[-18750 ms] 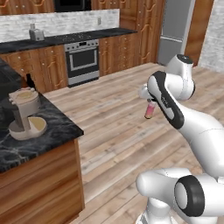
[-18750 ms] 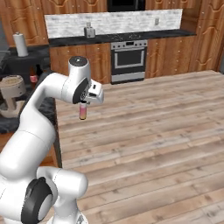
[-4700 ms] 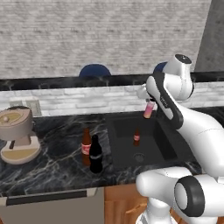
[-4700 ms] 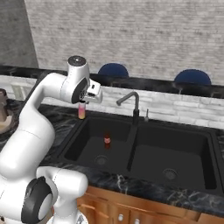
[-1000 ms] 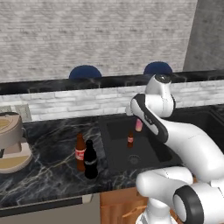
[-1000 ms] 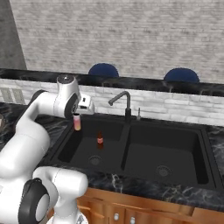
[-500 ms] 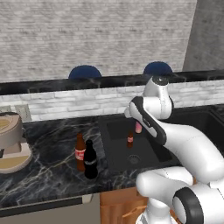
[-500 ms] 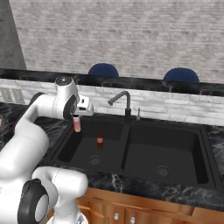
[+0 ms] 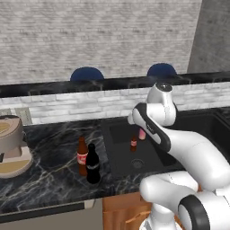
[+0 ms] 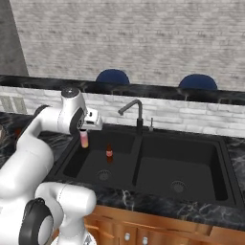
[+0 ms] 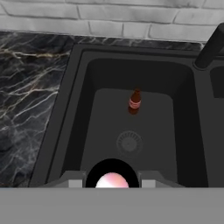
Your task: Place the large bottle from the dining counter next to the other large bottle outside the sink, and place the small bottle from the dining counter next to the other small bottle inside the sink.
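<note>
**Pink bottle hanging over the sink**

The gripper (image 10: 84, 132) is clamped on the small pale-pink bottle (image 10: 84, 139), holding it upright over the left basin of the sink (image 10: 143, 186), in front of the drain. The other small bottle (image 11: 134, 101) stands upright inside that basin, beyond the drain. On the counter left of the sink, the black bottle (image 9: 93, 163) and amber bottle (image 9: 82, 156) stand just beside each other

- The sink (image 10: 143, 143) is set in the counter (image 9: 54, 143), with the faucet (image 10: 133, 112) behind it.
- A small bottle (image 10: 109, 152) stands in the left bowl, behind the drain (image 11: 128, 142).
- Another small bottle (image 10: 84, 139) hangs over that bowl's front part.
- Two big bottles (image 9: 87, 159) stand together on the counter, left of the sink.
</note>
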{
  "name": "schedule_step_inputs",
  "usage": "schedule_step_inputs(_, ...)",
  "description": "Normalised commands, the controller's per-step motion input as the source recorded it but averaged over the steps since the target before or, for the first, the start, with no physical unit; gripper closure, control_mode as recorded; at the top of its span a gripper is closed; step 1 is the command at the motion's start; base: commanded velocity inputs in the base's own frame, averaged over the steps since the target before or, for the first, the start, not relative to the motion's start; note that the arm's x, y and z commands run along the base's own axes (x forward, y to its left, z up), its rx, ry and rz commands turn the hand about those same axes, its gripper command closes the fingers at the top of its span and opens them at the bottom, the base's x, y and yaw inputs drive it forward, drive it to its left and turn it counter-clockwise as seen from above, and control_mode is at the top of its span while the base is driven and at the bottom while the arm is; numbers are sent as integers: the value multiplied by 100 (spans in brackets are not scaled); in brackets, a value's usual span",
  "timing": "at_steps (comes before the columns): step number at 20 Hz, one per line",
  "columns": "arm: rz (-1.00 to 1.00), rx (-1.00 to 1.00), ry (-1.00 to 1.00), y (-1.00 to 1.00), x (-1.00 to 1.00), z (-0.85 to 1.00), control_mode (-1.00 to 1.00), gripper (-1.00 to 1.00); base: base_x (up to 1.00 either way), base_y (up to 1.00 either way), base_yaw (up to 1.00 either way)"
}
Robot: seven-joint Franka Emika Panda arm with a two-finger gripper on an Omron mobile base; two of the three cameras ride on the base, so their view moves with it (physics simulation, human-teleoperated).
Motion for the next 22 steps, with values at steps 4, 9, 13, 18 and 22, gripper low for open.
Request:
schedule_step_inputs(4, 0, 1, 0, 0, -5, -19, -100, 100, 0, 0, 0)
schedule_step_inputs(9, 0, 1, 0, 5, -2, -15, -100, 100, 0, 0, 0)
schedule_step_inputs(13, 0, 0, -4, 7, 0, -10, -100, 100, 0, 0, 0)
schedule_step_inputs(18, 0, 0, -3, 1, 0, -13, -100, 100, 0, 0, 0)
schedule_step_inputs(22, 0, 0, -2, 0, 0, -13, -100, 100, 0, 0, 0)
